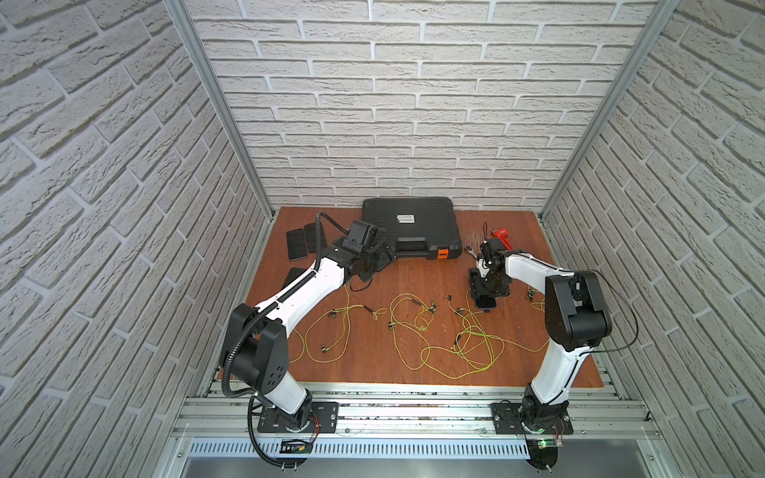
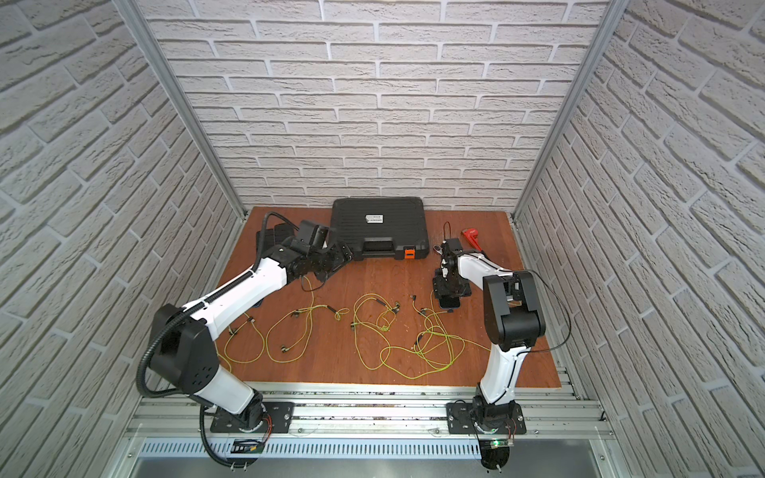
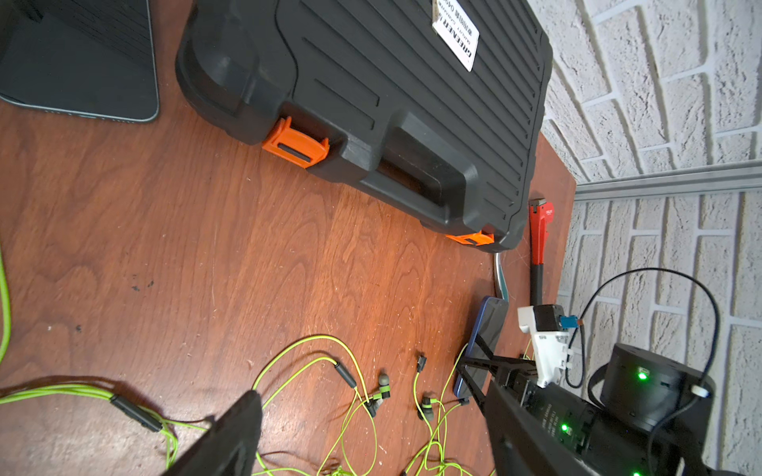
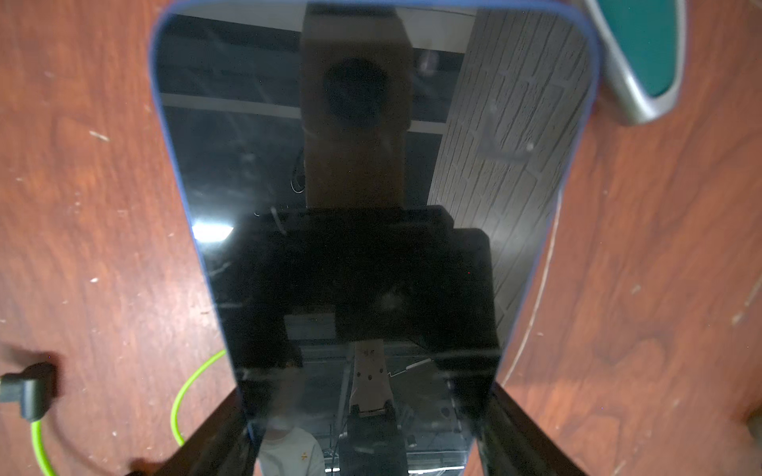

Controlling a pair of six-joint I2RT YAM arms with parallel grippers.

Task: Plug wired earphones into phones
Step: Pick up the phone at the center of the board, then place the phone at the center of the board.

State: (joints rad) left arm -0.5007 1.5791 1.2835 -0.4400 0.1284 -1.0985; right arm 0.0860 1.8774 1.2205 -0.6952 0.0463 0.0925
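Note:
Several yellow-green wired earphones [image 1: 476, 347] lie in loose loops across the wooden table [image 1: 372, 364]. In the right wrist view, a dark plug [image 4: 24, 391] rests beside the blue-edged phone [image 4: 371, 206]. My right gripper [image 4: 365, 404] points down at this phone [image 1: 485, 303], one finger against each long edge. Two more phones [image 1: 297, 244] lie at the back left, and another [image 1: 294, 275] peeks out from under my left arm. My left gripper [image 1: 368, 265] hovers open and empty in front of the case, above cords and earbuds [image 3: 383, 387].
A big black case with orange latches [image 1: 410, 231] stands at the back centre. A red pipe wrench [image 1: 503, 238] and a ratchet [image 1: 470, 250] lie behind my right gripper. Brick walls close in three sides, and aluminium rails [image 1: 414, 409] run along the front.

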